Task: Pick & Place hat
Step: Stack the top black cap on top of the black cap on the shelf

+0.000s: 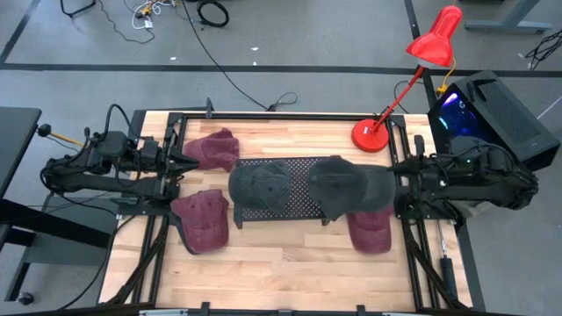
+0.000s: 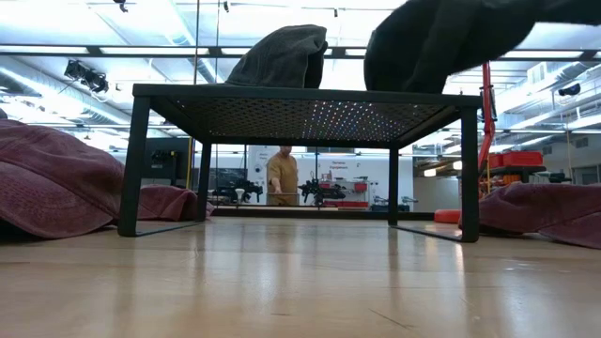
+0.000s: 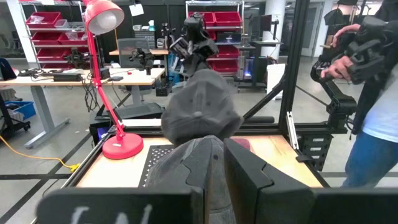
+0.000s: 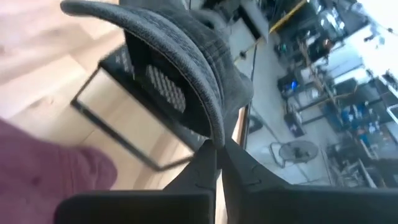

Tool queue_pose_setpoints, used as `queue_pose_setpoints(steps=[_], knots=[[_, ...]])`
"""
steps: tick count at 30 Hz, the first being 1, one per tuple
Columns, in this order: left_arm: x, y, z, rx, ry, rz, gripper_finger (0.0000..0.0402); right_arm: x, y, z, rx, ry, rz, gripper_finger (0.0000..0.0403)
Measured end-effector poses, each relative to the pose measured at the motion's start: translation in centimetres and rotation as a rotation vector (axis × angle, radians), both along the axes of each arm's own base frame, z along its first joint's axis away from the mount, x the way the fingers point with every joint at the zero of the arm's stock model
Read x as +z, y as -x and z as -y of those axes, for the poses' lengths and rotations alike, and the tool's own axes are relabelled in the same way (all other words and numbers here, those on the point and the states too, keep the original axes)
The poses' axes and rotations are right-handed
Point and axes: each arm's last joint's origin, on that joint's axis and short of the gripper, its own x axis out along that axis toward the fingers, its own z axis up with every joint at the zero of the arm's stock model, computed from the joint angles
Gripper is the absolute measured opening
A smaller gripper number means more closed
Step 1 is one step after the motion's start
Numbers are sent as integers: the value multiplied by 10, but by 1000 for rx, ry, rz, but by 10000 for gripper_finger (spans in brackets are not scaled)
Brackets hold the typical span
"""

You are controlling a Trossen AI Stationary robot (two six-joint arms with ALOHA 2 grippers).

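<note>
A dark grey hat (image 1: pixel 347 186) is over the right end of the black perforated rack (image 1: pixel 299 174), and shows large in the low view (image 2: pixel 441 38). My right gripper (image 1: pixel 397 189) is at the hat's right side and is shut on it. A second grey hat (image 1: pixel 259 186) sits crown up on the rack's left half (image 2: pixel 282 56). My left gripper (image 1: pixel 195 162) waits at the table's left side, fingers together, pointing at the rack. It touches nothing. My right gripper (image 4: pixel 216 148) pinches the grey hat's brim (image 4: pixel 214 132) at its edge between the two fingers. The fingers come about level from the table's right. The brim end is raised and the crown (image 2: pixel 394 80) hangs low at the rack's top. Whether the crown rests there I cannot tell.
Three maroon hats lie on the table: far left (image 1: pixel 212 147), near left (image 1: pixel 202 221), and near right beside the rack (image 1: pixel 369 230). A red desk lamp (image 1: pixel 373 133) stands at the far right. A person (image 3: pixel 373 124) stands beyond the table. Bare wood lies along the near edge.
</note>
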Motion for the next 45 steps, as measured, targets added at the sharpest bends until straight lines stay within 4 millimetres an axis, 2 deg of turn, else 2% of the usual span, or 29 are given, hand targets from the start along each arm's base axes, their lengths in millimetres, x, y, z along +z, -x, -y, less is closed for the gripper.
queue_pose_setpoints(steps=[15,22,29,35,42,45], knots=[[0,0,0,0,0,0,48,-23,-6,1,-18,-42,-123,14],[0,0,0,0,0,0,48,-25,-7,2,-77,-59,-132,59],[0,0,0,0,0,0,48,-30,-4,2,-85,-60,-190,128],[0,0,0,0,0,0,48,-32,-2,5,-210,-38,-217,180],[0,0,0,0,0,0,48,-32,-1,9,-324,11,-210,208],[0,0,0,0,0,0,48,-31,-2,9,-335,-22,-193,210]])
